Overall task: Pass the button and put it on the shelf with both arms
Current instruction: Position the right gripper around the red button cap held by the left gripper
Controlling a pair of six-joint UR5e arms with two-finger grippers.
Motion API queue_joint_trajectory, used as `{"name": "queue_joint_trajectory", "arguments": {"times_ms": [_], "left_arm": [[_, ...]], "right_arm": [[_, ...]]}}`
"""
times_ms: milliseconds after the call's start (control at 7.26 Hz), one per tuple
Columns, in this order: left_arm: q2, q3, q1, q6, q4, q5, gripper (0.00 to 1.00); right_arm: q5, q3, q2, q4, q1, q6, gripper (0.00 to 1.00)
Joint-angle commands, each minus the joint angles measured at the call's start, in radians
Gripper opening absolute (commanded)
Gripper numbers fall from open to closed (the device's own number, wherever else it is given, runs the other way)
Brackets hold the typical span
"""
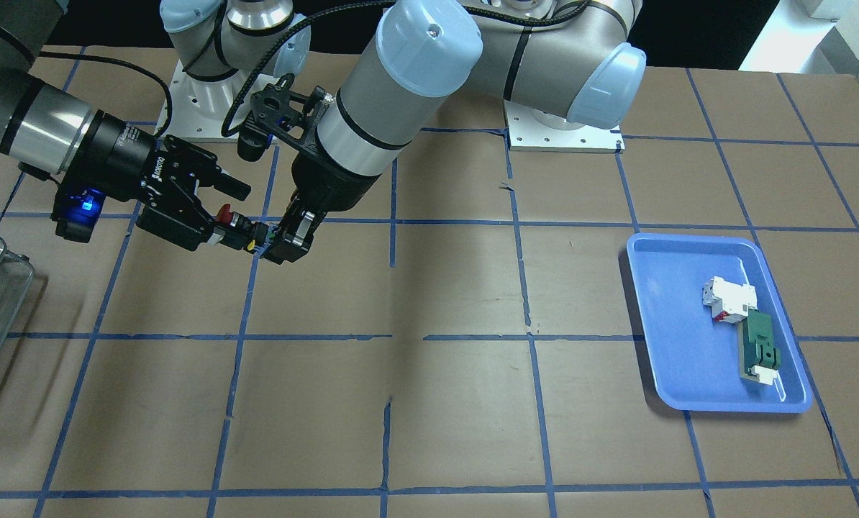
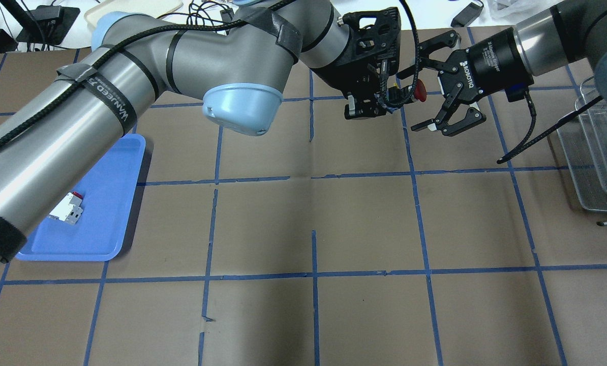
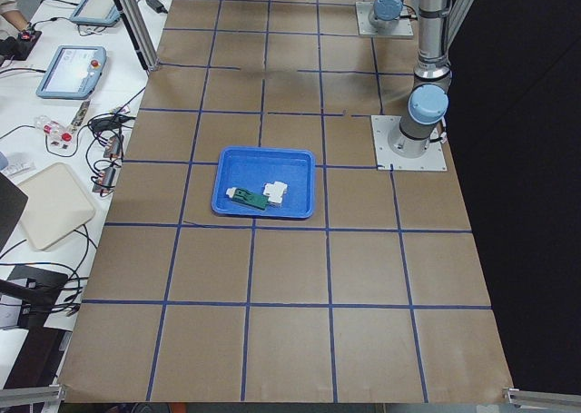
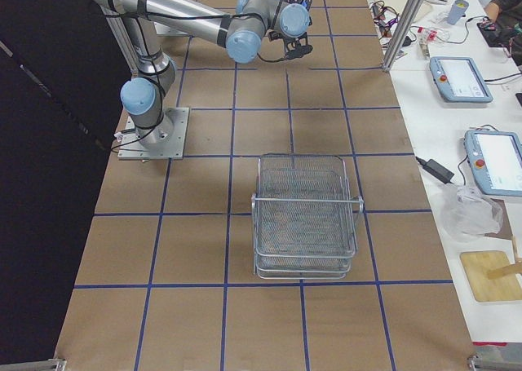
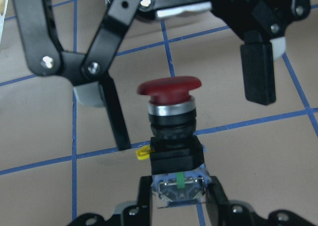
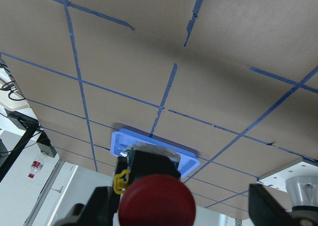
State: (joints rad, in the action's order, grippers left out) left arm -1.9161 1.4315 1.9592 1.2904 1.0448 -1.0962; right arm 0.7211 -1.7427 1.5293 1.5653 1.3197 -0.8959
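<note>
The button point(image 5: 171, 117), with its red cap and black body, is held in the air by its rear block in my left gripper point(image 5: 178, 206), which is shut on it. It also shows in the front view point(image 1: 237, 229) and the overhead view point(image 2: 404, 94). My right gripper point(image 2: 419, 89) is open, with a finger on each side of the red cap point(image 6: 156, 202) and not touching it; one finger point(image 5: 258, 72) stands clear of the cap in the left wrist view. The shelf point(image 4: 306, 216) stands on the table on the right arm's side, apart from both grippers point(image 2: 596, 147).
A blue tray point(image 1: 681, 316) lies on the left arm's side and holds a white-and-red block point(image 1: 728, 298) and a flat green-and-white part point(image 1: 759, 352). The brown table has blue tape grid lines. Both arm bases stand at the table's back edge.
</note>
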Motion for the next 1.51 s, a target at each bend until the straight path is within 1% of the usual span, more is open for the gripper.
{"name": "queue_joint_trajectory", "arguments": {"times_ms": [0,275,826,1377], "left_arm": [[0.000,0.007,0.001,-0.005,-0.002,-0.001,0.00],[0.008,0.013,0.003,-0.006,-0.002,0.001,0.00],[0.006,0.015,0.003,-0.008,-0.002,-0.001,0.00],[0.017,0.020,0.003,-0.006,0.000,0.002,0.00]], "right_arm": [[0.006,0.002,0.005,-0.001,-0.004,-0.011,1.00],[0.005,0.002,0.005,0.005,-0.031,-0.009,1.00],[-0.003,-0.004,0.005,0.005,-0.033,-0.052,1.00],[-0.002,-0.011,0.005,-0.007,-0.031,-0.061,0.96]]}}
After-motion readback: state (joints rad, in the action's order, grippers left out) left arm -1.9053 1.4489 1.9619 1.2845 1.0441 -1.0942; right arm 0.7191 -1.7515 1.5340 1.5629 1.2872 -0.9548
